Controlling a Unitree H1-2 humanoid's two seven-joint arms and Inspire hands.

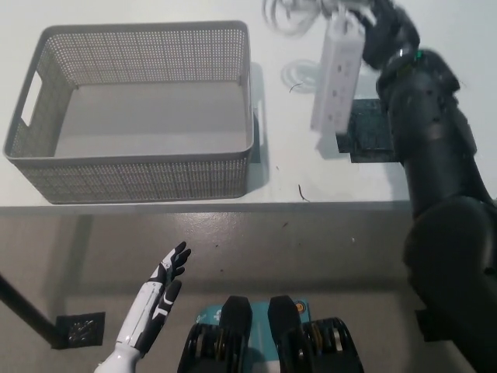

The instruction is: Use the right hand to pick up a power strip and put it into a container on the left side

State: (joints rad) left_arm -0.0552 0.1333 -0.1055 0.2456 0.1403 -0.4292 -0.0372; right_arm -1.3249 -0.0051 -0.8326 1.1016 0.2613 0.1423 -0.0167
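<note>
The black right arm [431, 155] reaches up the right side of the view, forearm running from the lower right toward the top edge. The right hand [384, 31] sits at the top of the frame, closed on the upper end of the white strip [335, 74]; its fingers are partly cut off by the edge. The strip hangs lifted off the desk [279, 179], tilted a little, its socket face toward the camera and its lower end free above the desk's surface. Its white cord [291, 19] loops from the top end toward the upper edge, and a faint ring of it shows on the desk just left of the strip. A dark mat [369, 136] lies on the desk beside the forearm, below and right of the strip.

The grey mesh basket [132, 175] stands on the left part of the desk, well apart from the strip.

The white left hand [159, 299] rests low at the lower left, below the desk edge, fingers spread and holding nothing.
</note>
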